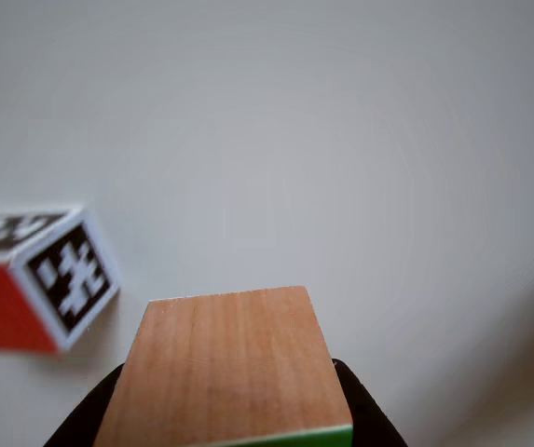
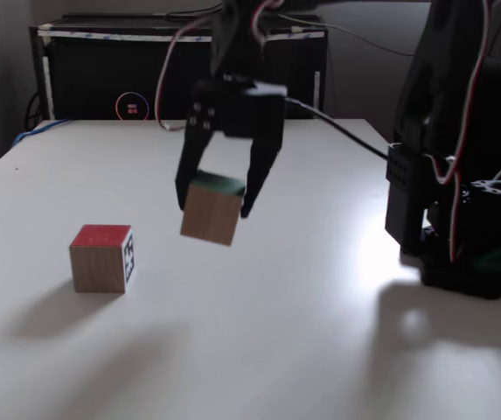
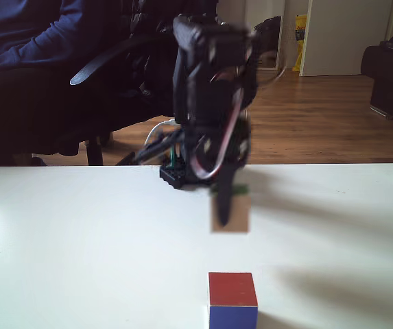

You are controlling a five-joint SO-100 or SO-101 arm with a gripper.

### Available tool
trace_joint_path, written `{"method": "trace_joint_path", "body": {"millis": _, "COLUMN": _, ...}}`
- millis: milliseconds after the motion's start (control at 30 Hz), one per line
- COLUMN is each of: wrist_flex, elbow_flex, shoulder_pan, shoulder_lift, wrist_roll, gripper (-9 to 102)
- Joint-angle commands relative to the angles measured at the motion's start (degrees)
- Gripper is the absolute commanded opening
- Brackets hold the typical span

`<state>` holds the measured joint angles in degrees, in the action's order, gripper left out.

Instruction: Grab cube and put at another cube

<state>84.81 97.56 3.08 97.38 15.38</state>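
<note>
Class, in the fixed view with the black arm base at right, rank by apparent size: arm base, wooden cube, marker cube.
1. Arm base, clearly largest.
2. Wooden cube and marker cube look alike; no ranking.

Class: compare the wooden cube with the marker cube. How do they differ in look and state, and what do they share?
The wooden cube is plain wood with a green face; the marker cube carries black-and-white patterns and a red face. The wooden cube hangs tilted above the table in the end effector; the marker cube sits flat and free. Both are cube-shaped.
</note>
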Motion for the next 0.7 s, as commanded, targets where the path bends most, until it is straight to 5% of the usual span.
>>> {"method": "trace_joint_path", "body": {"millis": 0, "wrist_flex": 3.4, "elbow_flex": -8.9, "shoulder_pan": -1.6, "shoulder_lift": 1.5, "wrist_roll": 1.3, "gripper": 15}}
{"method": "trace_joint_path", "body": {"millis": 667, "wrist_flex": 13.0, "elbow_flex": -44.7, "shoulder_pan": -0.2, "shoulder_lift": -25.3, "wrist_roll": 5.4, "gripper": 16}}
